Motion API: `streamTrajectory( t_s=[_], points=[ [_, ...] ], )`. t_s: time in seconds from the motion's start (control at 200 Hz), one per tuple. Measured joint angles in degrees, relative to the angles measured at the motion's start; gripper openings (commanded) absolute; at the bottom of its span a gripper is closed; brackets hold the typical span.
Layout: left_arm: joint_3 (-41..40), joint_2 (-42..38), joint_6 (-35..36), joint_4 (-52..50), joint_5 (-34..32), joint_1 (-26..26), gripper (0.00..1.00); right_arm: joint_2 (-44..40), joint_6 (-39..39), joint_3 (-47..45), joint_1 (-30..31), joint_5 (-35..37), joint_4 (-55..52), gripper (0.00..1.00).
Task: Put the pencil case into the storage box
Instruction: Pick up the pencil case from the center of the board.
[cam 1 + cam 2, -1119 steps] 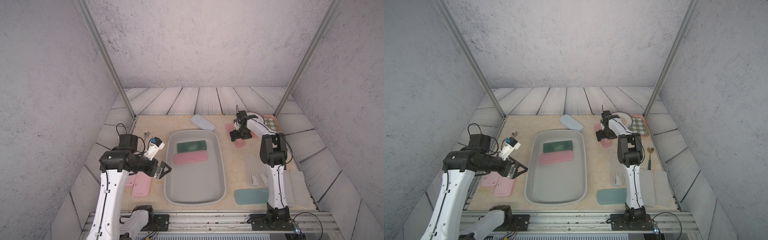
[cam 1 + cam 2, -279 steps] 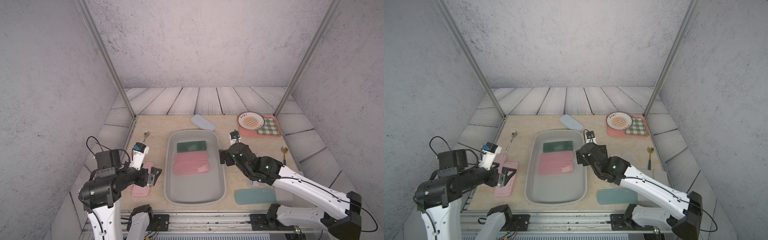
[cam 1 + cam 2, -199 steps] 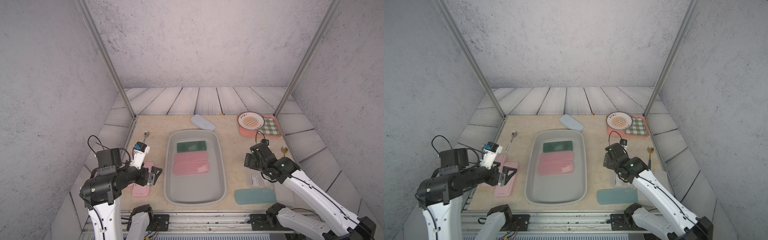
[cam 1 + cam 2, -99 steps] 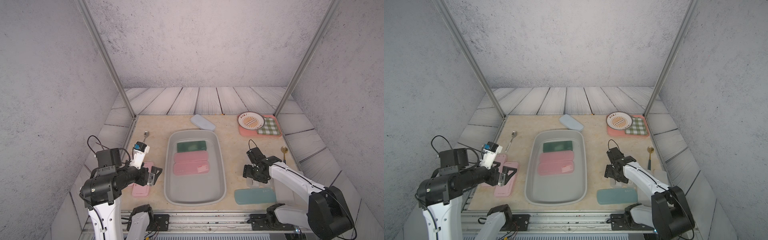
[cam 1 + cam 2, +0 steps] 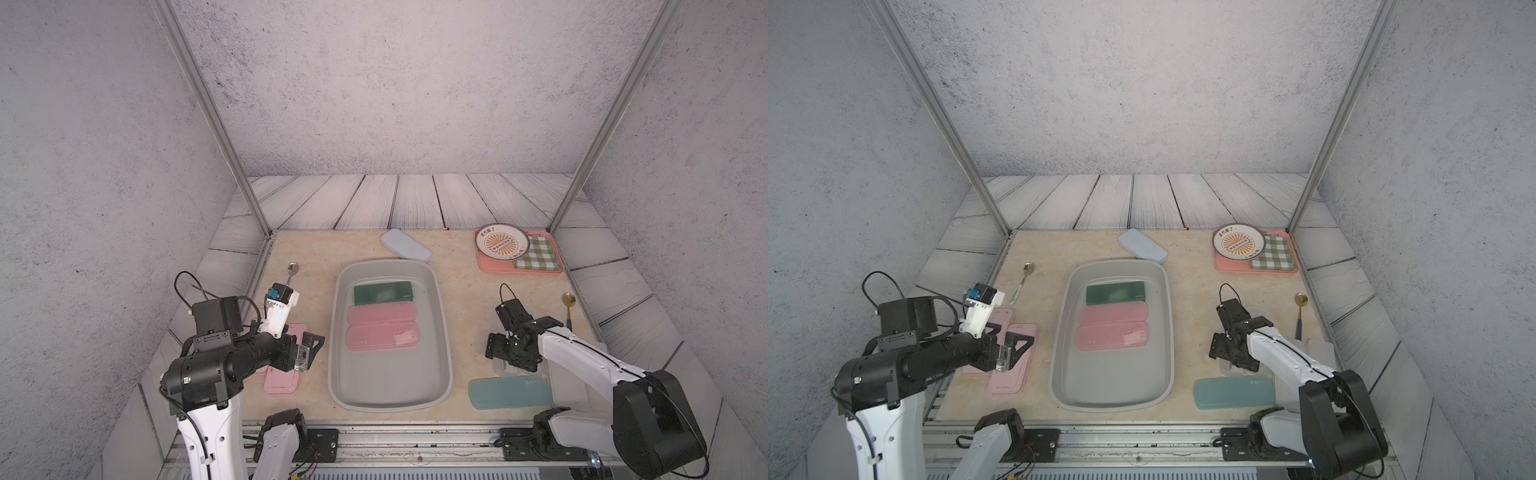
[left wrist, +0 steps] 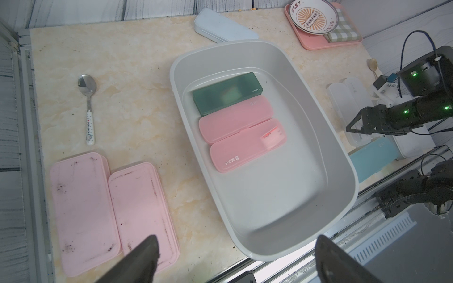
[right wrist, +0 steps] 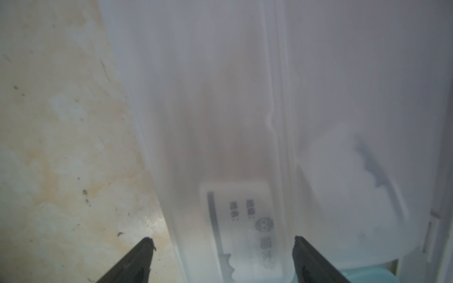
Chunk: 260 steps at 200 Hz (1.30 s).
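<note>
- The left gripper (image 5: 309, 348) is hovering with fingers released and empty. It is now sitting back over the pink lids (image 5: 282, 380), further from the storage box (image 5: 390, 378) than some seconds earlier.
- In the storage box, at table centre, a second pink case (image 5: 382, 337) is now lying against the first pink case (image 5: 382, 312), which is touching the dark green case (image 5: 382, 292).
- The right gripper (image 5: 510, 357), over the box rim a moment ago, is now standing low to the right of the box. Its fingers are spread wide and gripping nothing, straddling the translucent pencil case (image 7: 220, 137).
- The translucent pencil case is lying flat on the table (image 5: 316, 257), outside the box, just beside the teal case (image 5: 509, 390) — frosted, long, with a printed label showing through.
</note>
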Motion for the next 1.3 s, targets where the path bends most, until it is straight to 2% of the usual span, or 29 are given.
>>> streamTrajectory(
  t_s=[0.12,0.29,0.595,0.731,0.906,1.101,1.301],
  points=[
    [0.0,-0.1,0.0,0.0,0.0,0.2,1.00,0.3,0.6,0.0,0.0,1.6,-0.3,0.95],
    [0.0,-0.4,0.0,0.0,0.0,0.5,1.00,1.1,0.7,-0.1,0.0,1.0,0.6,0.93],
    [0.0,-0.5,0.0,0.0,0.0,0.6,1.00,1.0,0.7,-0.9,0.3,-6.3,5.0,0.86],
    [0.0,-0.9,0.0,0.0,0.0,0.9,1.00,1.0,1.0,0.1,0.5,-2.9,3.2,0.90],
    [0.0,-1.2,0.0,0.0,0.0,1.0,1.00,3.6,0.0,6.1,0.5,3.5,1.6,0.94],
    [0.0,-1.2,0.0,0.0,0.0,1.0,1.00,11.7,-2.1,9.9,0.4,2.6,3.3,0.93],
    [0.0,-1.2,0.0,0.0,0.0,1.0,1.00,15.6,-2.4,10.6,0.4,2.8,4.0,0.92]
  ],
)
